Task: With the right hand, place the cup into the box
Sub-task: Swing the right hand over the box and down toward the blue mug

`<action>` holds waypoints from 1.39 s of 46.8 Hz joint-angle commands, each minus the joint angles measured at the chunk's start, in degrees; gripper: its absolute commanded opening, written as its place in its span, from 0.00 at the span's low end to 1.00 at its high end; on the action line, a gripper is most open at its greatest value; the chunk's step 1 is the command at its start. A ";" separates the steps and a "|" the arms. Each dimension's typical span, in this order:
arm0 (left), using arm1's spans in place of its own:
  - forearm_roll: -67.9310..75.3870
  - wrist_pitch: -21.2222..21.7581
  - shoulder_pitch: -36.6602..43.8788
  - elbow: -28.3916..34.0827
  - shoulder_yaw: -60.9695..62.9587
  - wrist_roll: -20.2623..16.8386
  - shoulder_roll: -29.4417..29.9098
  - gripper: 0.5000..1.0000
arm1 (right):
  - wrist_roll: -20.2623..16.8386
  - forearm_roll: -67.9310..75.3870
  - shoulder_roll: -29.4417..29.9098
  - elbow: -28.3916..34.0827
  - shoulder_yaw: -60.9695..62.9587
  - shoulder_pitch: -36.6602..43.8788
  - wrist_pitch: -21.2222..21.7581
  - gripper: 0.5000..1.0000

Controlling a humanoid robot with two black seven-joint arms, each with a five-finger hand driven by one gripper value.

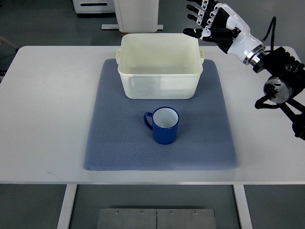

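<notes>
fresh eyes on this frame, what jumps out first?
The dark blue ceramic cup with a white inside stands upright in the middle of the grey-blue textured mat, handle toward the picture's left. Just behind it sits the cream plastic box, apparently holding nothing. The black-and-white right hand hovers with fingers spread by the box's far right corner, holding nothing.

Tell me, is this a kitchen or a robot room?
Probably a robot test room, not a kitchen. A robot's right hand hangs over a plain white table, where just a blue cup and a white box sit on a blue mat, above a bare grey floor.
</notes>
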 commanded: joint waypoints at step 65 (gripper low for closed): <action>0.00 0.00 0.00 0.00 0.00 -0.01 0.00 1.00 | 3.64 -12.16 -1.00 5.46 -15.46 -4.20 3.28 1.00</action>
